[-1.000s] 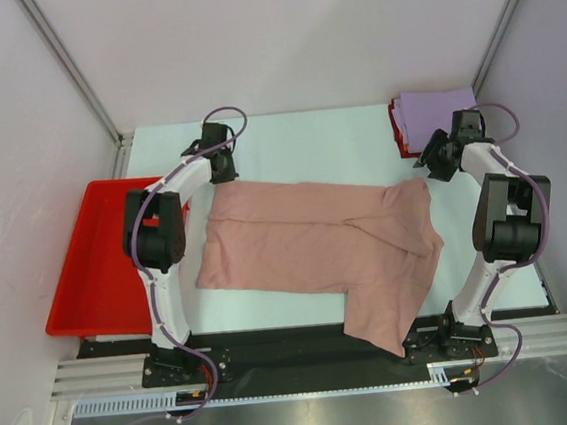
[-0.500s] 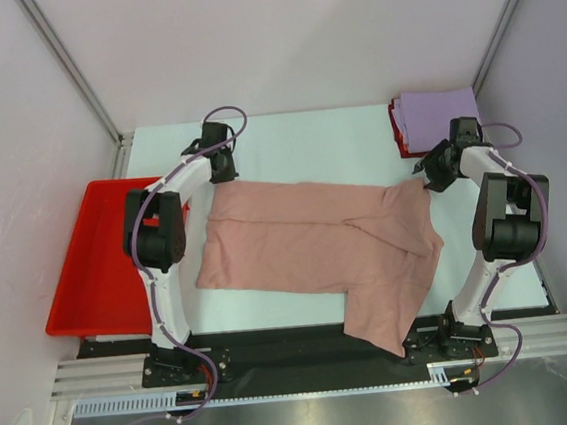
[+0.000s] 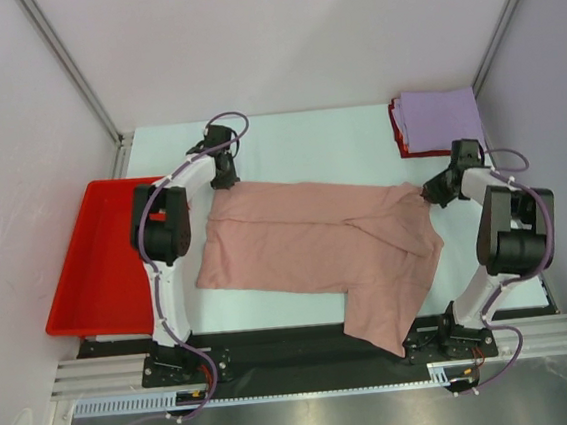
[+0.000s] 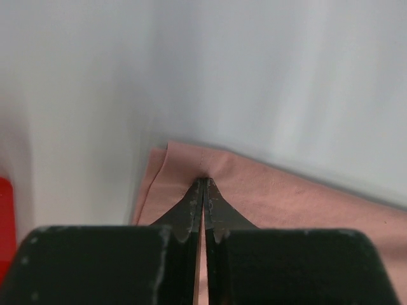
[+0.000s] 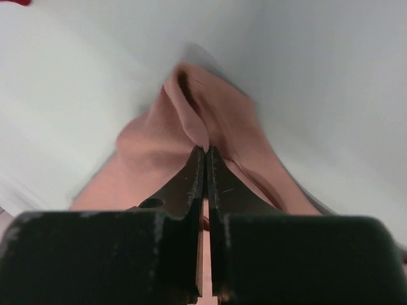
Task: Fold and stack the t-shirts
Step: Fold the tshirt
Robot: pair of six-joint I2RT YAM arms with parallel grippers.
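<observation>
Corners pinched: left claw [image 4: 203, 182], right claw [image 5: 205, 150] each clamped on pink t-shirt [image 3: 316, 239].

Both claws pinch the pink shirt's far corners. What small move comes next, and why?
Probably pull the right corner outward slightly while the left one is held in place: left claw and right claw are shut on the far edge of the dusty-pink cloth t-shirt, which lies spread out, ready to fold.

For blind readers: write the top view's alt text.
Left claw and right claw pinch the far corners of a spread dusty-pink cloth t-shirt on a pale table. Folded lavender t-shirt far right, red plastic tray left.
</observation>
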